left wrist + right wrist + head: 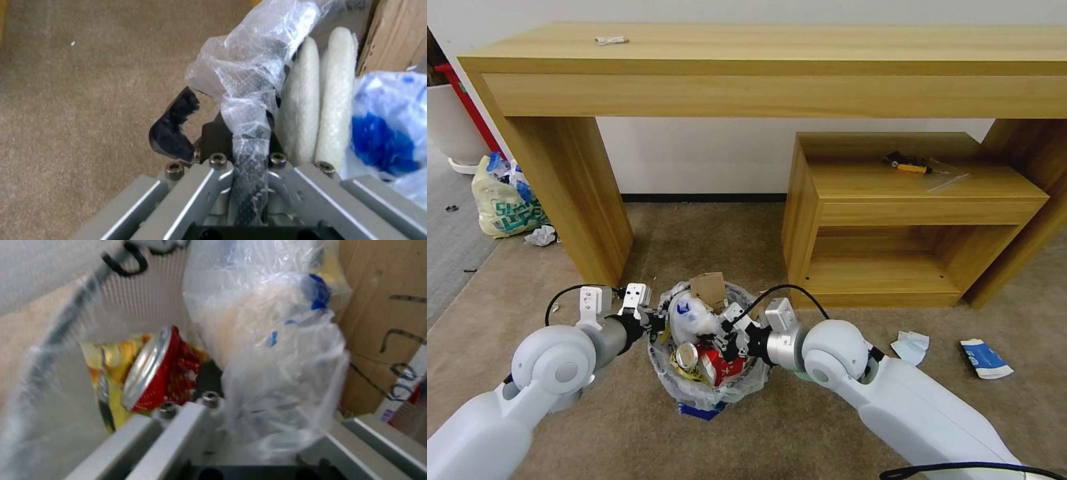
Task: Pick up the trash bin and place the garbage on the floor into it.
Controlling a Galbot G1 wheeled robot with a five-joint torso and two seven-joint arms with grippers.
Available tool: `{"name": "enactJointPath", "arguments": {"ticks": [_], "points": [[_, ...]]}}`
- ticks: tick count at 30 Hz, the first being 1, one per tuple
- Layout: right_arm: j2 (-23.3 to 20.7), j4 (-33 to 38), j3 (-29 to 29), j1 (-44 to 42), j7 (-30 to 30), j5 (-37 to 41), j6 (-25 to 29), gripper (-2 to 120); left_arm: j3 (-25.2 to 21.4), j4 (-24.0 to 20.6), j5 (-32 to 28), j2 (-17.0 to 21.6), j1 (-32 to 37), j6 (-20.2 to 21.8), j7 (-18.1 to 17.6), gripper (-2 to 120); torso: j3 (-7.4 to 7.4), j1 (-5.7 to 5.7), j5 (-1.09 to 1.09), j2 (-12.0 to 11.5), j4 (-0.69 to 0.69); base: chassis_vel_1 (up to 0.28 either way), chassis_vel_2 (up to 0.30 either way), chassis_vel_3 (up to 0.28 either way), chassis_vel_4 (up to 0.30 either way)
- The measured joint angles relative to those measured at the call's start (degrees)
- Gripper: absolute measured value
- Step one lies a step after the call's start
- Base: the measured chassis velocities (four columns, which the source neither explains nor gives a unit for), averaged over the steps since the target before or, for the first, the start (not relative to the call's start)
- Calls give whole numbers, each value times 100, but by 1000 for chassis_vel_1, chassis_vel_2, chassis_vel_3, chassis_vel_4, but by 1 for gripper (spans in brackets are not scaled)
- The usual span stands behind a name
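Observation:
The trash bin (746,385), round and lined with crinkly clear plastic, sits on the carpet between my arms. My left gripper (656,321) (231,110) is shut on its rim (249,186) and the liner. My right gripper (726,333) (249,373) reaches over the bin's mouth, starting to open around a bundle of clear plastic (276,366) with blue marks. Inside lie a crushed red can (155,370), white slippers (307,100) and a cardboard piece (708,288). On the floor to the right lie a pale-blue tissue (910,347) and a blue-white packet (986,359).
A long wooden table (760,60) stands behind the bin, with its leg (577,193) just behind my left arm. A low wooden shelf (907,220) stands at the right. A yellowish printed bag (504,203) and a crumpled white paper (542,235) lie far left.

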Motion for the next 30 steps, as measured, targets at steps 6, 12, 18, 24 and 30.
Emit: {"name": "enactJointPath", "arguments": {"ticks": [6, 12, 18, 24, 30], "points": [[-128, 376, 220, -91, 341, 386, -4, 36, -39, 145, -32, -32, 16, -4, 8, 0, 0, 0, 0, 0, 0, 0, 0, 0, 0], [-276, 616, 393, -298, 406, 445, -4, 55, -51, 289, -72, -71, -1, -4, 4, 0, 0, 0, 0, 0, 0, 0, 0, 0, 0], [-325, 765, 558, -436, 428, 458, 1, 79, -58, 288, -198, -68, 16, -4, -82, 0, 0, 0, 0, 0, 0, 0, 0, 0, 0], [-334, 933, 694, -469, 591, 543, 8, 97, -79, 283, -268, -72, 49, -4, -150, 0, 0, 0, 0, 0, 0, 0, 0, 0, 0], [-380, 1295, 941, -630, 1090, 713, 297, 100, -146, 343, -270, -116, 122, -4, -165, 0, 0, 0, 0, 0, 0, 0, 0, 0, 0]]}}
